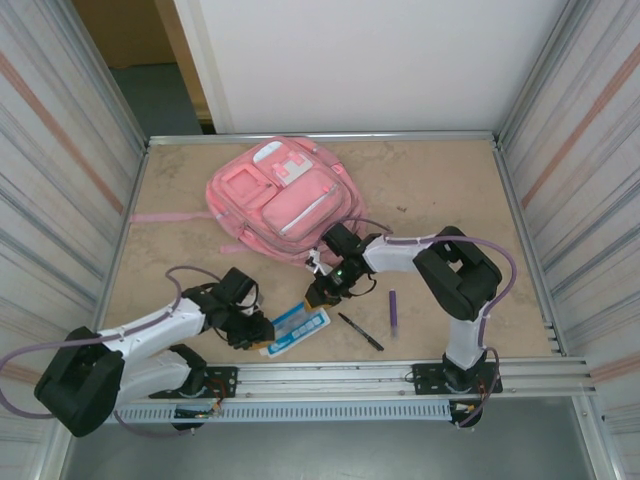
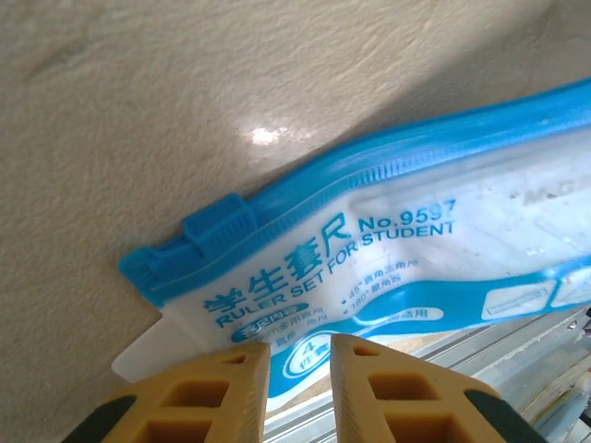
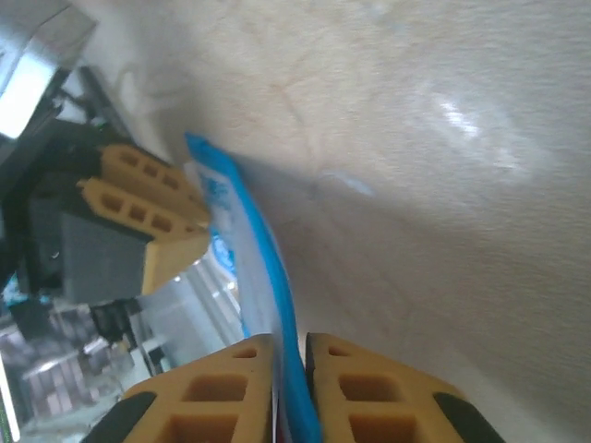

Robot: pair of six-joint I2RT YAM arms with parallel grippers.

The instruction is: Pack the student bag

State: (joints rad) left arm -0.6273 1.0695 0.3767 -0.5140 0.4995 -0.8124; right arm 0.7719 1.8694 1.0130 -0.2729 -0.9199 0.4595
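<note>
— Nearest the lens, the tan ribbed fingers (image 3: 342, 360) of the right pincer (image 3: 291, 346) are pressed together on the blue zip edge of a clear plastic ruler-set pouch (image 3: 263, 249). That's a thin bite.

— And the left pincer (image 2: 300, 355)?

— Its fingers stand a little apart at the pouch's other end, with the corner showing in the gap. I can't tell whether they actually nip it.

— So what worries you?

— Two arms on one floppy pouch. If they move out of step, I'd expect it to twist or slide out of the right pincer, since that one has only the slick rim. If the left one is loose, that end could sag and drag.

— Drag on what?

— The grey metal rail (image 1: 400, 375) runs just on the near side of the left pincer, and a corner might catch there. Also, a thin black pen (image 1: 360, 331) and a purple marker (image 1: 393, 312) lie on the beige tabletop (image 1: 440, 200) near the right pincer, on its right side. A low swing could sweep them away.

— Where's the bag?

— The large pink fabric backpack (image 1: 285, 195) lies flat, pockets up, just beyond the right pincer on its far side. I can't tell whether any pocket is unzipped. If none is, the pouch would likely jam against the fabric.
</note>
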